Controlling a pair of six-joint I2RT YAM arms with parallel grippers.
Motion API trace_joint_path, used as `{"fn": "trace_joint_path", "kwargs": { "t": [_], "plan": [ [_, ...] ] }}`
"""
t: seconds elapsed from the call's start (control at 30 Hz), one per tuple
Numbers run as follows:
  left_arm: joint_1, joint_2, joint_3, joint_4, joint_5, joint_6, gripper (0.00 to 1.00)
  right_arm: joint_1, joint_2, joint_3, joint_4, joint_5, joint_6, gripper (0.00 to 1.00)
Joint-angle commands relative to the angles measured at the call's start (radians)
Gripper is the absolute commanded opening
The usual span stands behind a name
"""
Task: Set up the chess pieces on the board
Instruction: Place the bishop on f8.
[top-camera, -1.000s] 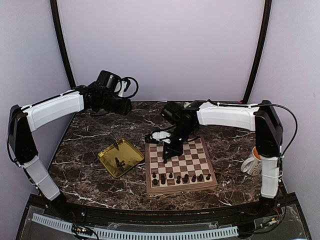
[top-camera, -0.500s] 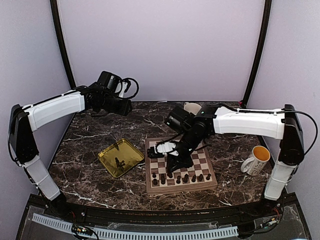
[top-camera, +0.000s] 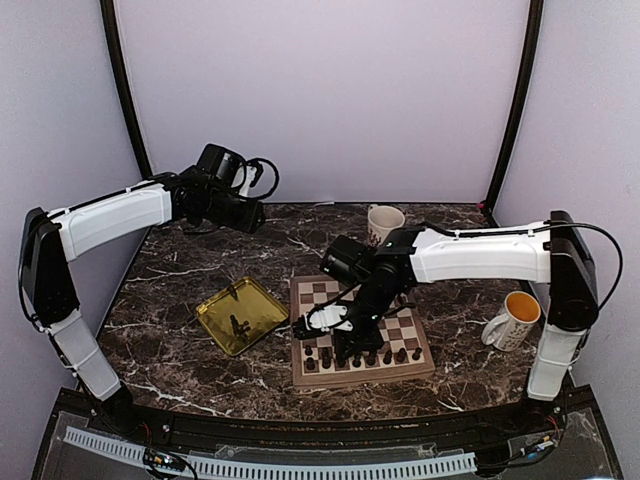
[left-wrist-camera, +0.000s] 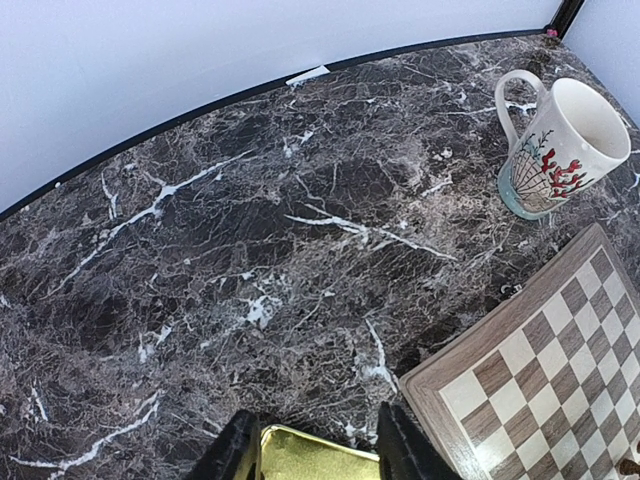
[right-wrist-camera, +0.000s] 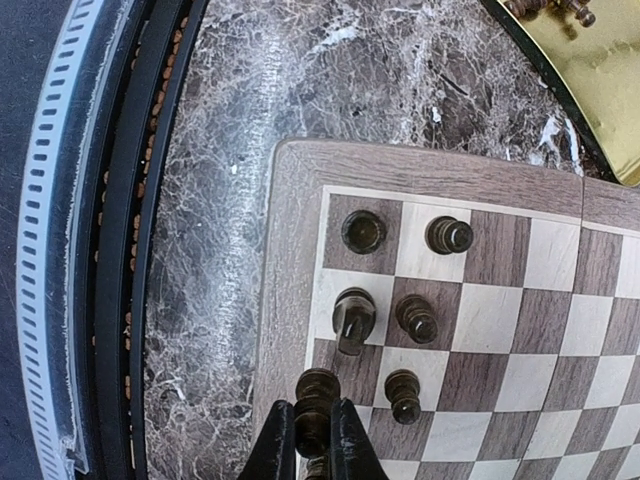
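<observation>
Right wrist shows the right end effector (right-wrist-camera: 315, 428) clamped on 1 chess piece (right-wrist-camera: 317, 388) over the board (right-wrist-camera: 290, 250).

1. My right fingers (right-wrist-camera: 352, 445) are clamped on a dark chess piece (right-wrist-camera: 317, 395) at the board's (right-wrist-camera: 290, 250) edge.
2. Five more chess pieces (right-wrist-camera: 353, 315) stand upright on the corner squares just beyond.
3. A gold tray (right-wrist-camera: 600, 90) lies on the marble worktop (right-wrist-camera: 230, 120), near the board.

Board (top-camera: 318, 292): on the table (top-camera: 180, 280), centre.
Chess pieces (top-camera: 402, 354): board's 6 o'clock rows.
Tray (top-camera: 265, 298): board's 9 o'clock.
Far mug (top-camera: 385, 222): 12 o'clock.
Side mug (top-camera: 515, 320): 3 o'clock.
</observation>
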Motion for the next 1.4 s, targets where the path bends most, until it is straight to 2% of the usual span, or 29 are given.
{"fn": "trace_joint_path", "kwargs": {
  "t": [0.0,0.57,0.9,1.1,1.27,1.37],
  "plan": [
    [0.005,-0.006,0.002,-0.027,0.011,0.014,0.42,0.006,0.022,-0.009,0.029,0.03,0.01,0.08],
    [0.005,-0.001,0.006,-0.033,0.022,0.018,0.41,0.006,0.048,-0.027,0.05,0.046,0.015,0.09],
    [0.005,0.007,0.01,-0.039,0.029,0.019,0.42,0.006,0.041,-0.033,0.055,0.055,0.018,0.21],
    [0.005,0.009,0.009,-0.039,0.022,0.022,0.42,0.006,-0.002,0.004,0.001,0.017,0.007,0.26],
    [0.005,0.022,0.029,-0.079,-0.104,0.021,0.42,-0.019,-0.063,0.046,-0.024,0.024,-0.001,0.29],
    [0.006,0.056,0.09,-0.179,-0.184,-0.016,0.42,-0.067,-0.1,0.043,-0.016,0.013,0.001,0.29]
  ]
}}
